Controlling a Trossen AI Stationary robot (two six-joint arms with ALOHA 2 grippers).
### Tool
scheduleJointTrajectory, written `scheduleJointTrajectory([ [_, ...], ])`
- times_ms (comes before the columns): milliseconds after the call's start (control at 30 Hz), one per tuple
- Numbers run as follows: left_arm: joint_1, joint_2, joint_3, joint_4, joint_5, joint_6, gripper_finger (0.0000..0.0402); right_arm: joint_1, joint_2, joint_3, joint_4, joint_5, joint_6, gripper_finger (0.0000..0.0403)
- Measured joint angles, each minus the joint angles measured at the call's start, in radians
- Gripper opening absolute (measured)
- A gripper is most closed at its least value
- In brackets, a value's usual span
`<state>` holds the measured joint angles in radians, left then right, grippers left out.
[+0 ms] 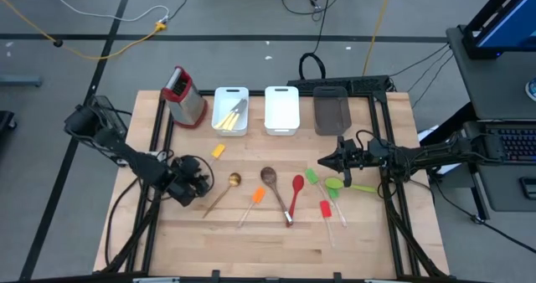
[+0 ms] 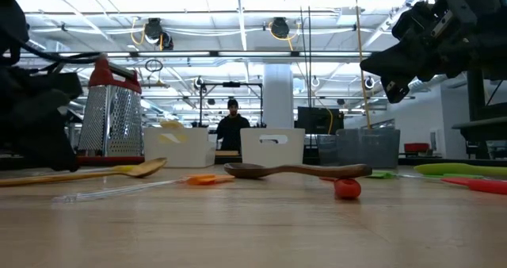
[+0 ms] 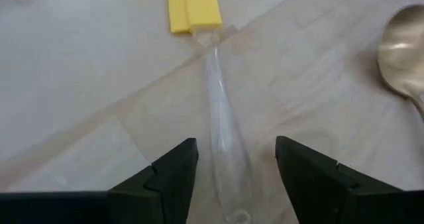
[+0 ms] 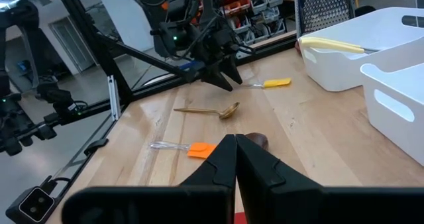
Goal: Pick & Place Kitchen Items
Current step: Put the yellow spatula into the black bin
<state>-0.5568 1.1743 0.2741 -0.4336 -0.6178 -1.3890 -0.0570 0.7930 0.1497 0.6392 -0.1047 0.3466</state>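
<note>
A yellow mini spatula with a clear handle lies flat on the wooden table. My left gripper is open, slanting down over the handle's free end, with one finger on each side of it and a gap to both. Beside it lie a gold metal spoon, an orange spatula, a brown spoon, a red spoon, a green spatula, a lime-green spoon and a red spatula. My right gripper is shut, held level above the table's right side.
Along the far edge stand a steel grater, a white bin with utensils inside, a second white bin and a grey bin. A person stands in the room beyond the table.
</note>
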Motion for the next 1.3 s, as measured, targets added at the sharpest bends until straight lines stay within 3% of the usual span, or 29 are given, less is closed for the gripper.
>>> scheduleJointTrajectory([
  [300, -0.014, 0.185, 0.002, 0.097, -0.066, -0.003, 0.0211, 0.000, 0.000, 0.000, 0.000, 0.000, 0.000, 0.0000],
  [600, -0.083, 0.205, -0.003, 0.067, -0.095, -0.188, 0.0211, 0.000, 0.000, 0.000, 0.000, 0.000, 0.012, 0.0000],
  [800, -0.117, 0.163, 0.005, 0.048, -0.083, -0.226, 0.0211, 0.000, 0.000, 0.000, 0.000, 0.000, 0.012, 0.0000],
  [1100, -0.107, 0.013, 0.012, -0.083, 0.047, -0.254, 0.0211, 0.000, 0.000, 0.000, 0.001, 0.000, 0.010, 0.0000],
  [1300, -0.107, -0.002, 0.012, -0.093, 0.064, -0.244, 0.0211, 0.000, 0.000, 0.000, 0.000, 0.000, 0.008, 0.0000],
])
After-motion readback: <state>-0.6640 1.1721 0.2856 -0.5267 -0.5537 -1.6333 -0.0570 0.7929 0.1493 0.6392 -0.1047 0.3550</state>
